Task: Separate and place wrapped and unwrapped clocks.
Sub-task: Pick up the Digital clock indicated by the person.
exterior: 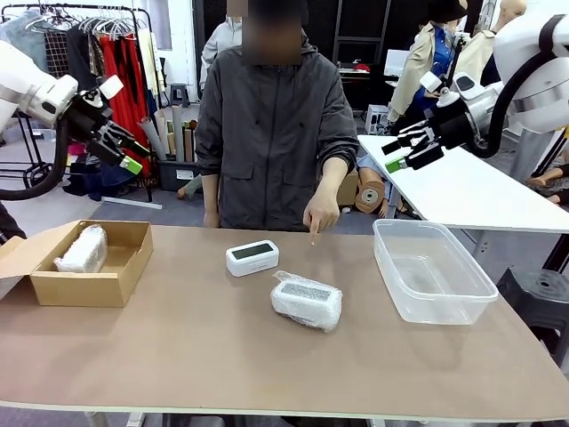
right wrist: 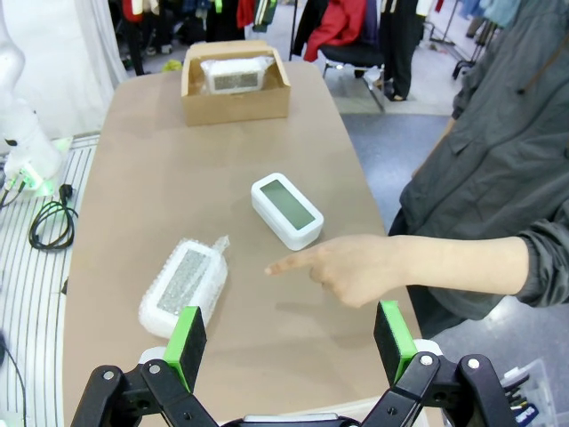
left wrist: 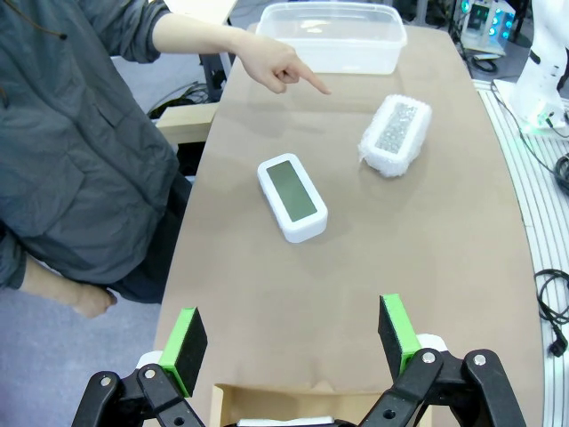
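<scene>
Well, the bare white rectangular clock with the grey-green screen [exterior: 252, 257] lies flat about mid-table, so I place everything else off it. Just beside it, toward my right and nearer my edge, lies a white clock bundled in crinkly clear bubble plastic [exterior: 307, 301], with a small gap between them. Well to the bare clock's left stands the open brown cardboard box [exterior: 89, 289], a second bubble-wrapped clock [exterior: 82, 251] already inside. Well to its right stands the clear rectangular plastic tub [exterior: 444, 316]. The person's hand [exterior: 322, 213] comes down just beyond the bare clock on its right, forefinger tip on or close over the brown tabletop [exterior: 222, 365]. Which clock it means I cannot tell.

My left gripper [exterior: 135, 153] hangs high on the box side of the bare clock, and my right gripper [exterior: 391, 156] high on the tub side. Both have fingers spread wide with nothing between them.

As I read it, the wrapped clock on the table belongs with its twin in the box, and the bare one goes in the tub. For the bundle I would wait until the hand is clear, then come straight down. I'd span the short width of the hard body, not the loose film at its end, since that plastic will likely slip and crumple. I'd close gently, lift well above the bare clock before crossing it, and set the bundle beside its twin rather than on top.
</scene>
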Controlling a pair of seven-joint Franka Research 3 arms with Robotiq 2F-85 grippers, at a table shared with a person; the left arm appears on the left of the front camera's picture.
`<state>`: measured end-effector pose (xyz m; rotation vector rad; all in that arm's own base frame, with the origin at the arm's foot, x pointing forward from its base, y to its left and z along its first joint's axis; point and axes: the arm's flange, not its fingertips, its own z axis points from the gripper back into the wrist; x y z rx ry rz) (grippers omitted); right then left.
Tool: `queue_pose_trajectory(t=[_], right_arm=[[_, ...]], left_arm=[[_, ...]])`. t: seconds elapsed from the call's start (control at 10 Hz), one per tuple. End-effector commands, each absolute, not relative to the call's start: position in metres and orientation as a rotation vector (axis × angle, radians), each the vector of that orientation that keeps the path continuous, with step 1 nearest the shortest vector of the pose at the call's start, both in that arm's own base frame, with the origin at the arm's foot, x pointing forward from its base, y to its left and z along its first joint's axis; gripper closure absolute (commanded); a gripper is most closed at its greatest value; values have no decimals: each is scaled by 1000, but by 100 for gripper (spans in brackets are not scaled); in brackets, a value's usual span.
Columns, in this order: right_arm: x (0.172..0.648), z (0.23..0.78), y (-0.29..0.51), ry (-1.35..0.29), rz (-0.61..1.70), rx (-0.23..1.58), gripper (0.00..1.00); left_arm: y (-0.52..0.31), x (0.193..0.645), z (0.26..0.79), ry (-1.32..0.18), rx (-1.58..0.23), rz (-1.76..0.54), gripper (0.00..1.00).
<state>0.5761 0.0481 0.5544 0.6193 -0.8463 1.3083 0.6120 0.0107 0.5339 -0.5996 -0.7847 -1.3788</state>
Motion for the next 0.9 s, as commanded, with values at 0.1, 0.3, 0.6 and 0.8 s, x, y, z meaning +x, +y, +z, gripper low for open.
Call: queue_pose_trajectory(t=[0.1, 0.3, 0.6, 0.8], right_arm=[[574, 565, 86, -658, 1307, 596, 0], [565, 572, 126, -564, 1350, 566, 0], [559, 582, 180, -454, 1221, 399, 0], [545, 586, 218, -364, 1232, 360, 0]], left_arm=[[10, 607, 532, -789, -585, -1388, 0], [10, 607, 532, -789, -585, -1388, 0], [10, 607, 532, -789, -585, -1388, 0], [10, 607, 532, -789, -585, -1388, 0]])
